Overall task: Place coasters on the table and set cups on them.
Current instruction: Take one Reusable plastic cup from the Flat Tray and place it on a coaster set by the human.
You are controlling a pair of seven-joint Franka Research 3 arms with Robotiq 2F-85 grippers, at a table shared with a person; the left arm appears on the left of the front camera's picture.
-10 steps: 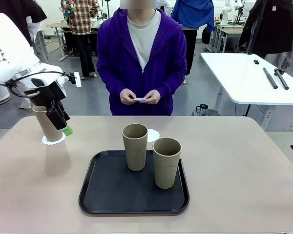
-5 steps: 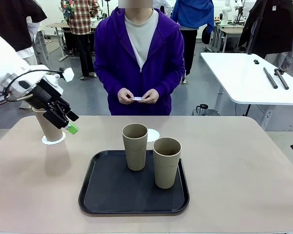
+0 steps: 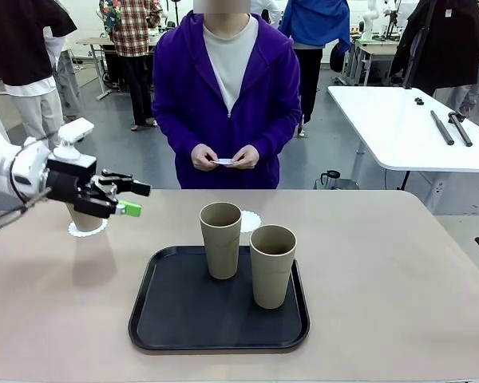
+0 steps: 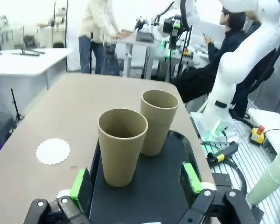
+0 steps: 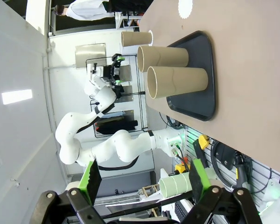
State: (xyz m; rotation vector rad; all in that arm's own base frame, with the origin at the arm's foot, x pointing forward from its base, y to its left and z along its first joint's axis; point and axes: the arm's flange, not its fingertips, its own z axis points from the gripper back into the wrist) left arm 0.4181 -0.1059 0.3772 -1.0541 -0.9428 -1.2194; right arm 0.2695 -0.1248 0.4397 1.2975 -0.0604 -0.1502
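Right claw (image 5: 144,179): black fingers with green pads, spread wide, nothing between them.
Counter (image 3: 383,279): smooth beige-tan top with rounded corners.
Tray (image 3: 184,319): black, rectangular, rounded corners, raised rim; flat on the counter's near middle.
Near cup (image 3: 272,267): tall tapered tumbler, matte tan, no handle; upright on the tray's right half.
Far cup (image 3: 221,243): same make; upright at the tray's far edge, just beside the near cup.
Middle coaster (image 3: 251,222): thin white disc with a scalloped, doily-like edge; flat on the counter just behind the tray, bare.
Left claw (image 3: 134,199): lying level, pointing toward the middle; fingers apart and holding nothing, above the counter's far-left part.
Left cup (image 3: 84,221): matte tan, partly hidden behind the left claw; stands on the left coaster (image 3: 98,230), whose white scalloped rim shows around its base.
Person (image 3: 223,88): purple zip hoodie over a pale top, at the far side.
Third coaster (image 3: 227,163): thin, white, seen edge-on, pinched between the person's hands (image 3: 207,157).
White table (image 3: 399,120): glossy, far right, with black rods (image 3: 441,128) on it.
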